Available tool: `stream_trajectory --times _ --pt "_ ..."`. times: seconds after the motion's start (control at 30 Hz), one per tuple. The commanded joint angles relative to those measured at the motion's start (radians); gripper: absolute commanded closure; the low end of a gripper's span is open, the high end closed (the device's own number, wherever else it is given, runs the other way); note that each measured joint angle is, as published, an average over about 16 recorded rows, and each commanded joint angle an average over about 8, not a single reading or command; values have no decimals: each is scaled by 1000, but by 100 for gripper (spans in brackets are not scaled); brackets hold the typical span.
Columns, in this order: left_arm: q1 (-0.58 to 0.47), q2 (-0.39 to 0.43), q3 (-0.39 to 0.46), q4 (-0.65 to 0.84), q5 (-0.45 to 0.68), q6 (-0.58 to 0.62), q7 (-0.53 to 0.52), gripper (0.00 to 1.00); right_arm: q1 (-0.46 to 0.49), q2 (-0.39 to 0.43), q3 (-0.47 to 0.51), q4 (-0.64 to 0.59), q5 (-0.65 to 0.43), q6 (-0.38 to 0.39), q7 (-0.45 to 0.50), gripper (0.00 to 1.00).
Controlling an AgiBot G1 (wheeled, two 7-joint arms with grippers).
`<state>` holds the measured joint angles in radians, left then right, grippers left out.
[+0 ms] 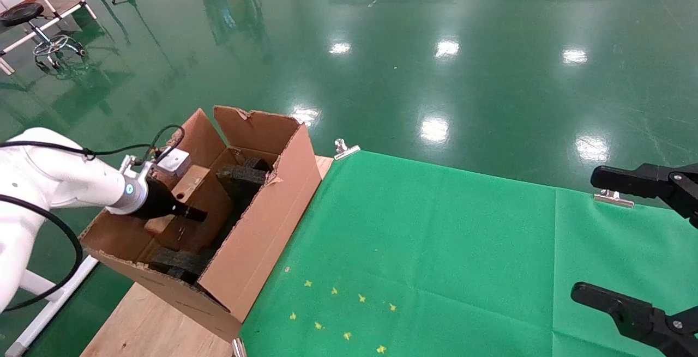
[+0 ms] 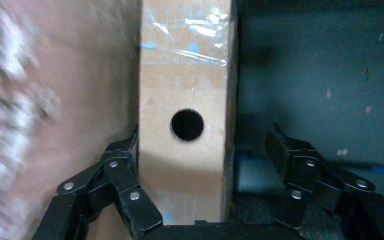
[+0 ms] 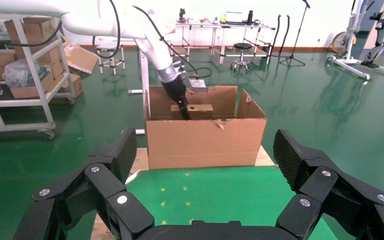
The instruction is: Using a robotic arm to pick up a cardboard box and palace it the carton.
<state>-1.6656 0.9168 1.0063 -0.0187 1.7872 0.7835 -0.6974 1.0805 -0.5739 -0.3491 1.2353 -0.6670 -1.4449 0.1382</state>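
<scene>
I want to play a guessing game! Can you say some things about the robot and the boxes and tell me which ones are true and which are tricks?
1. The small cardboard box is inside the big carton. True.
2. The left gripper is squeezing the small box tight. False: its fingers are spread, with a gap on one side.
3. The small box has a round hole in its side. True.
4. The right gripper is holding a box. False: it is open and holds nothing, over the green cloth.
</scene>
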Motion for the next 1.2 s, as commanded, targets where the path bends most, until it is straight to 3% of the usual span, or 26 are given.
stream_trajectory --times 0.03,0.27,0.63,0.93,1.2 --pt "-8 0 0 -5 -1 -6 3 0 0 0 0 0 0 0 0 0" --pt "-26 -65 -47 -114 -72 48 73 0 0 0 0 0 0 0 0 0" --pt "19 -258 -154 -465 -264 232 169 0 0 0 0 0 0 0 0 0" --pt "35 -264 -164 -494 -280 247 176 0 0 0 0 0 1 0 0 0" --pt "99 -270 -229 -586 -370 301 214 0 0 0 0 0 1 0 0 0"
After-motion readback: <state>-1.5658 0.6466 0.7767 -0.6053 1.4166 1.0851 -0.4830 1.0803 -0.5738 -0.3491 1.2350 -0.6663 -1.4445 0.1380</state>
